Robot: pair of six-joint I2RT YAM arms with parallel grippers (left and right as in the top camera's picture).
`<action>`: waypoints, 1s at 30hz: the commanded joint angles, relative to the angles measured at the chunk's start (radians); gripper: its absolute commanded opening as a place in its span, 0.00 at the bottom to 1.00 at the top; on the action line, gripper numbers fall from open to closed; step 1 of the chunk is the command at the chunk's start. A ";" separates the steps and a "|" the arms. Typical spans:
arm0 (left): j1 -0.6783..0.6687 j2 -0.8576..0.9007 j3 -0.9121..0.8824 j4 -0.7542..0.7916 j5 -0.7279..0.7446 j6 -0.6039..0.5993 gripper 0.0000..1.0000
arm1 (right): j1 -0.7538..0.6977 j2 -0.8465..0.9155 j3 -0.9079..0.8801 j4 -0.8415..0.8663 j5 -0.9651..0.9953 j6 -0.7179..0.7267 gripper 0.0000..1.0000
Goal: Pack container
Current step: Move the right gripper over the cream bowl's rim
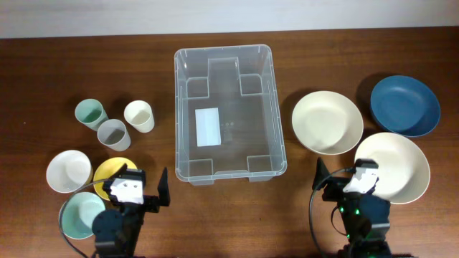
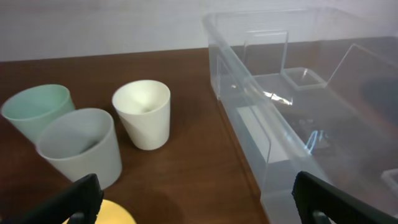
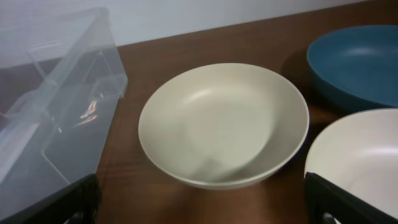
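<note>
Container (image 1: 251, 129) sits on brown wood table (image 1: 72, 72); left hand (image 2: 199, 202) and right hand (image 3: 202, 202) both spread.

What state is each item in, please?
Large clear plastic container, upright, empty.
Mint-green cup, upright, empty.
Grey cup, upright, empty.
Cream cup, upright, empty.
Small white bowl, upright, empty.
Small yellow bowl, upright, partly hidden.
Small pale-green bowl, upright, empty.
Large cream bowl beside container, upright, empty.
Dark blue bowl, upright, empty.
Nearer cream bowl, upright, empty.
Left fingers, open, empty.
Right fingers, open, empty.
</note>
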 commanded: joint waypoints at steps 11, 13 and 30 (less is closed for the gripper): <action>0.002 0.586 0.678 -0.304 -0.035 -0.015 1.00 | -0.029 0.819 0.907 -0.520 -0.047 0.002 0.99; 0.002 0.717 0.837 -0.456 -0.035 -0.015 1.00 | -0.086 0.975 1.104 -0.708 -0.127 0.002 0.99; 0.002 0.946 1.117 -0.715 -0.035 -0.015 1.00 | -0.244 1.266 1.387 -0.895 -0.084 -0.123 0.99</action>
